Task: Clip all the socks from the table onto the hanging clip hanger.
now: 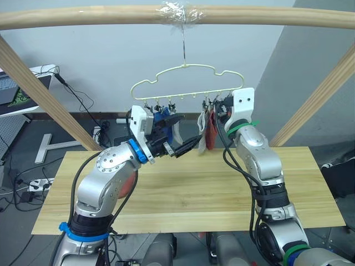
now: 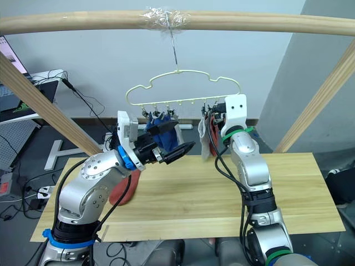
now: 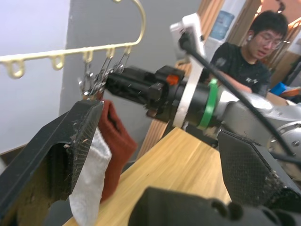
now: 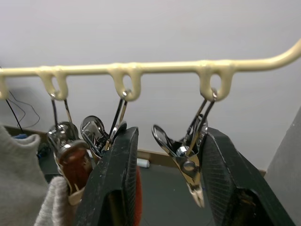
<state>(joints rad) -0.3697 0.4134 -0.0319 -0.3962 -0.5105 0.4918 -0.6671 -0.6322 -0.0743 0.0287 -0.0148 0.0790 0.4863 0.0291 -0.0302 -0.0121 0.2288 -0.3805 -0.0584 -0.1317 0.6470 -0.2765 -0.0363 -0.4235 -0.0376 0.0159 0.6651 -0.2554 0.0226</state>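
The pale-yellow clip hanger [image 1: 188,94] hangs by its hook from the wooden bar. Blue socks [image 1: 162,119] are clipped toward its left end. A light grey sock [image 1: 202,134] and a rust-red sock [image 1: 212,128] hang toward its right end. My left gripper [image 1: 188,145] is open, its tips beside the grey sock [image 3: 91,174]; nothing is between its fingers. Up at the hanger's right end, my right gripper [image 4: 167,136] is open, with a bare metal clip [image 4: 186,160] between its fingers. Another rust-red sock [image 2: 123,188] lies on the table [image 1: 211,188], partly hidden under my left arm.
The thick wooden frame bar [image 1: 83,16] crosses overhead, with slanted struts [image 1: 39,88] at both sides behind the table. A person [image 3: 249,56] sits beyond the table's right end. A laptop [image 1: 11,91] and floor cables lie at the far left.
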